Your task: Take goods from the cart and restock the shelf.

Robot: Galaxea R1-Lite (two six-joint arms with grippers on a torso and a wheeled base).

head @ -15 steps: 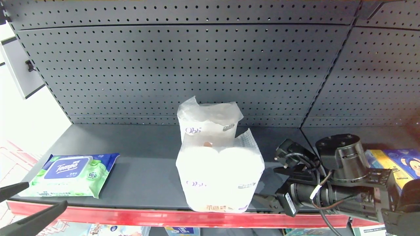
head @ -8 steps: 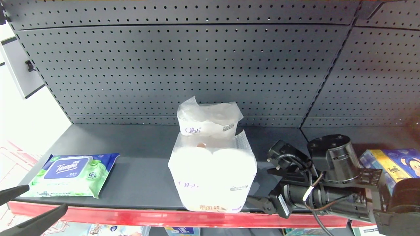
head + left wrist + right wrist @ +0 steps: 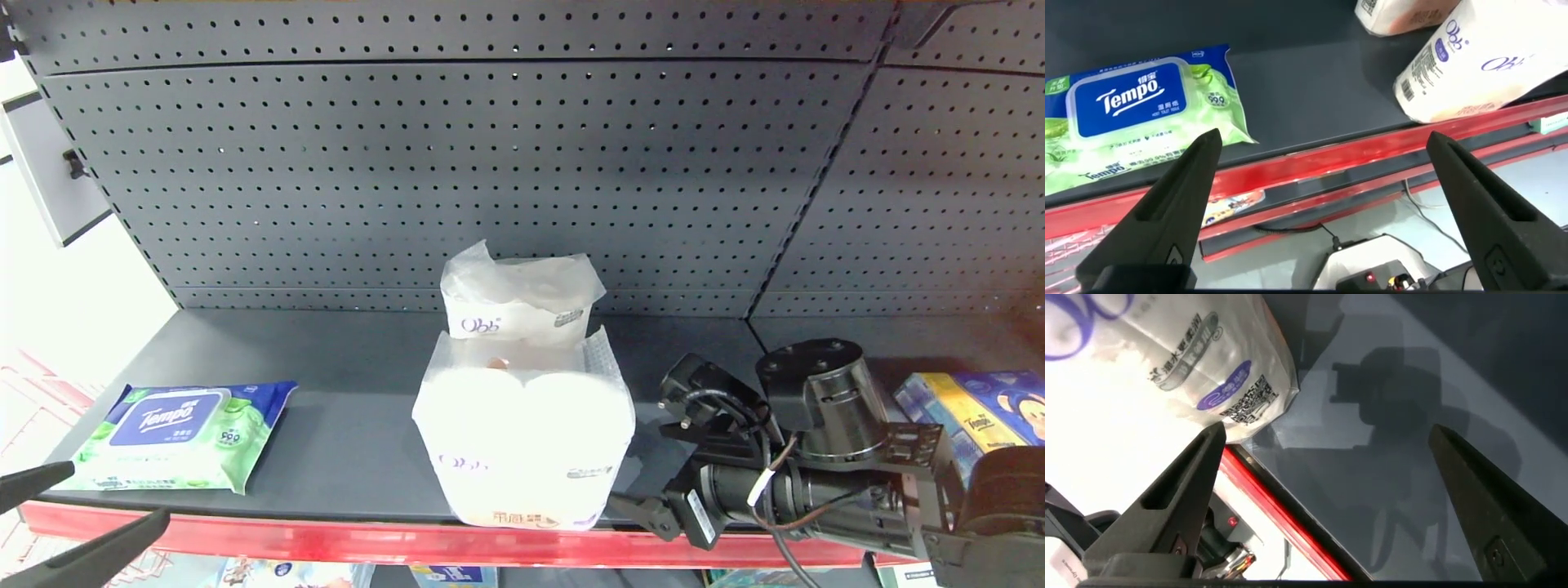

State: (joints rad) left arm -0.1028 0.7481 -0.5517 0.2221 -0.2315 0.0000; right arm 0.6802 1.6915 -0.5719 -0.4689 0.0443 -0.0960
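Plainly, both end effectors (image 3: 1323, 137) (image 3: 1327, 429) gape empty, the right one near the crinkly, plastic-wrapped roll pack (image 3: 522, 441).

Shelf (image 3: 359, 425) gap runs between wipes pack (image 3: 175, 437) and front tissue pack (image 3: 522, 449).

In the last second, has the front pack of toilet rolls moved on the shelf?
Yes. The front pack has slid toward the robot's left, judged against the rear pack behind it, which stayed in place.
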